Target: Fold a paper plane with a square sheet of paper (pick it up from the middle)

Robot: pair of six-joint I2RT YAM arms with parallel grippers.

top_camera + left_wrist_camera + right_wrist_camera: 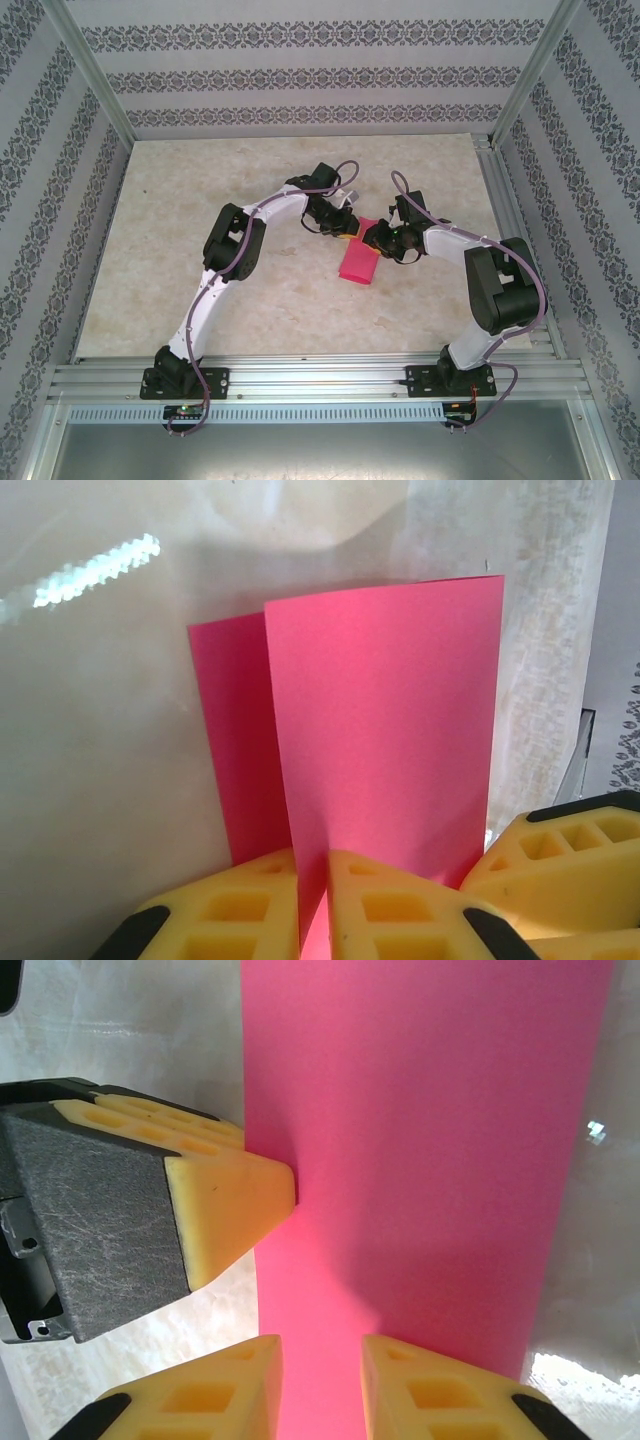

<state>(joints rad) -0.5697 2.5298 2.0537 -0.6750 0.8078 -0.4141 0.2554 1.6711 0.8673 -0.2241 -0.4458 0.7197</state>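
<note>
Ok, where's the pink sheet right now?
In the top view the sheet of paper sits folded just right of centre on the table, between the left gripper and right gripper, its far end at their fingertips.

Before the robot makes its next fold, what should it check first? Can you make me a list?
1. Grip of the left gripper on the sheet of paper: not ok, jaws slightly open.
2. Grip of the right gripper on it: not ok, jaws stand apart at its end.
3. Folded edges lined up: not ok, the lower layer sticks out at one side.
4. Grippers apart from each other: ok.
5. Crease pressed sharp: cannot tell.
</note>
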